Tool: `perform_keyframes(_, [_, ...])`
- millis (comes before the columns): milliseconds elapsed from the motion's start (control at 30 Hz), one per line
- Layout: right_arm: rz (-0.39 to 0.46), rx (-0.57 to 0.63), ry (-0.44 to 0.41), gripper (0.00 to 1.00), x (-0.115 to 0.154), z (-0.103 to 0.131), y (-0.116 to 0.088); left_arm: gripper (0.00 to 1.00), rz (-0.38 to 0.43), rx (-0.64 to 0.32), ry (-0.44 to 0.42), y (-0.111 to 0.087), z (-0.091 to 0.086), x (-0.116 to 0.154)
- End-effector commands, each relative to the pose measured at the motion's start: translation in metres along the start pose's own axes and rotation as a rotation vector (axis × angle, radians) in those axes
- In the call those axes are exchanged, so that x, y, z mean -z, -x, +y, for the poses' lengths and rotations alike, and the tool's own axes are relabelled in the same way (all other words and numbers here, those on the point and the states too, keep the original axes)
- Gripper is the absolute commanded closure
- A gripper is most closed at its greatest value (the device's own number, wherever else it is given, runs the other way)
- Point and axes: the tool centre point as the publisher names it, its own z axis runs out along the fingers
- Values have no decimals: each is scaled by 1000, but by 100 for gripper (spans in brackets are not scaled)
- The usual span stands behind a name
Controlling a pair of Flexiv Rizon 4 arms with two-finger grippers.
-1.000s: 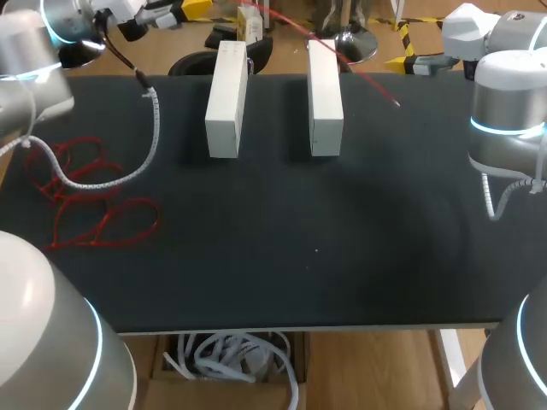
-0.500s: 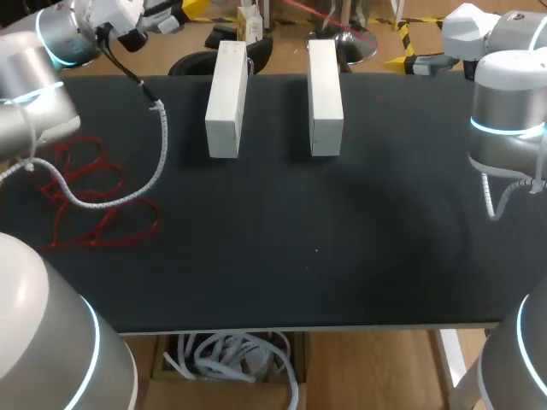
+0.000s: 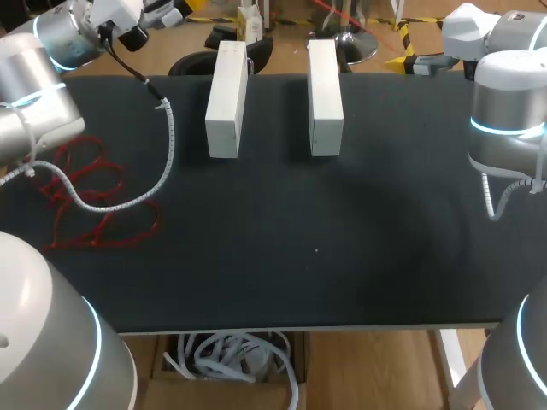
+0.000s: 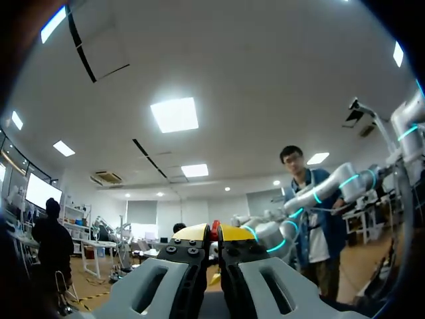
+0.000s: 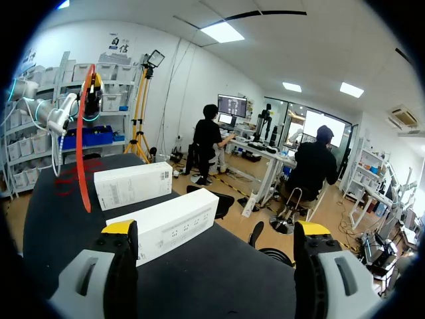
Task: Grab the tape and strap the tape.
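Note:
My left gripper (image 4: 214,231) is shut on a thin red strap (image 4: 214,227) pinched between its yellow tips. In the right wrist view that red strap (image 5: 81,133) hangs in a long curve from the left gripper (image 5: 93,86), above the far end of the table. In the head view the left gripper (image 3: 167,13) sits past the table's far left corner. A pile of loose red straps (image 3: 85,201) lies on the black table (image 3: 342,239) at the left. My right gripper (image 5: 216,229) stands wide open with nothing between its fingers, facing the white boxes.
Two long white boxes (image 3: 226,98) (image 3: 325,94) lie side by side at the table's far edge; both boxes (image 5: 133,183) (image 5: 172,222) show ahead of the right gripper. The left arm's white-wrapped cable (image 3: 128,201) droops over the red pile.
The left arm turned its gripper nearly in place, drawing the red strap's hanging end from above the right box to beyond the table's far edge. Its cable shifted with it. The right arm kept still.

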Motion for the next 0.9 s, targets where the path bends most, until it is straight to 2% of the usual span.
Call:
perform_keyframes(33, [2,0,2,0,0,0,1,100,29,-2,-24,1,2,3])
perform_keyframes(667, [2,0,2,0,0,0,1,100,29,-2,-24,1,2,3])
perform_keyframes(767, [-42,-179,54,0,16,-2,-3,100,29,-2,-24,1,2,3])
perform_keyframes(900, [-121,-327,101,0,40,-4,-10,100,29,-2,-24,1,2,3])
